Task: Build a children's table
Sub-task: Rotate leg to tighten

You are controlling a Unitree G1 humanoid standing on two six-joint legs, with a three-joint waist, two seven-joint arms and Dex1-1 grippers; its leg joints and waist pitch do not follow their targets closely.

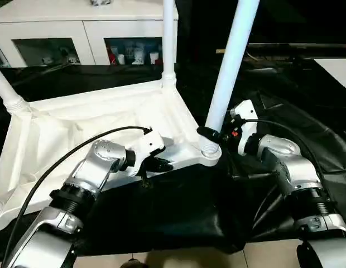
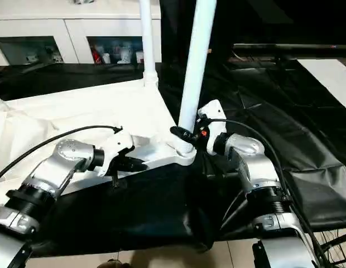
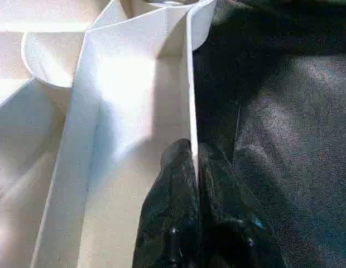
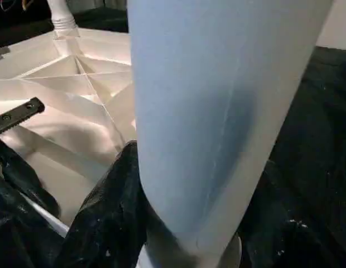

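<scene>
So the children's table (image 1: 106, 120) is lying upside down on the black sheet (image 1: 178, 206), ribbed underside facing up, with legs sticking up out of the corner sockets. Left gripper (image 3: 195, 167) has its fingers pinched tight on the thin side rim of the top, right by the near corner. Right gripper (image 1: 209, 134) is clamped around the near leg (image 1: 229, 67) just above its socket, and the white cabinet (image 1: 78, 33) sits behind.
</scene>
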